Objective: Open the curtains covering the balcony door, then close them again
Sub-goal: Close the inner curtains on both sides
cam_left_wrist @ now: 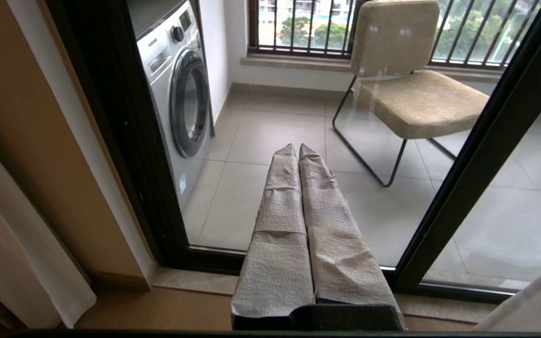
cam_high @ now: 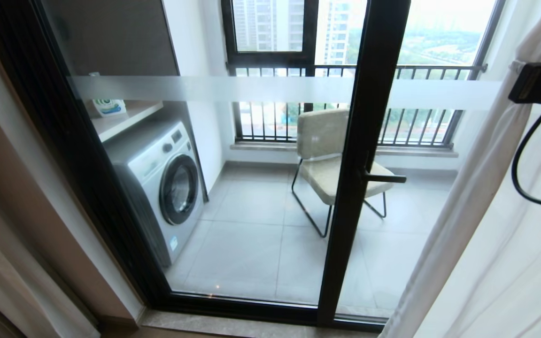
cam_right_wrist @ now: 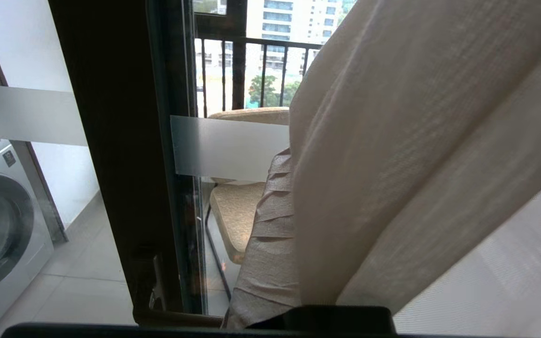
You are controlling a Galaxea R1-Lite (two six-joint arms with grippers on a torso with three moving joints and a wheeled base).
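The curtains [cam_high: 486, 225] hang bunched right of the balcony door [cam_high: 261, 197], draped over the right gripper [cam_right_wrist: 280, 188], fingers pressed together, gripping the fabric. Left gripper [cam_left_wrist: 297, 150] closed, gripping nothing. Fabric may slide off.

One washing machine [cam_high: 160, 183], one chair [cam_high: 329, 157], two pincers [cam_left_wrist: 297, 152].

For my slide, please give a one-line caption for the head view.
Balcony door uncovered, curtains gathered at the right beside the right arm; washing machine and chair visible outside.
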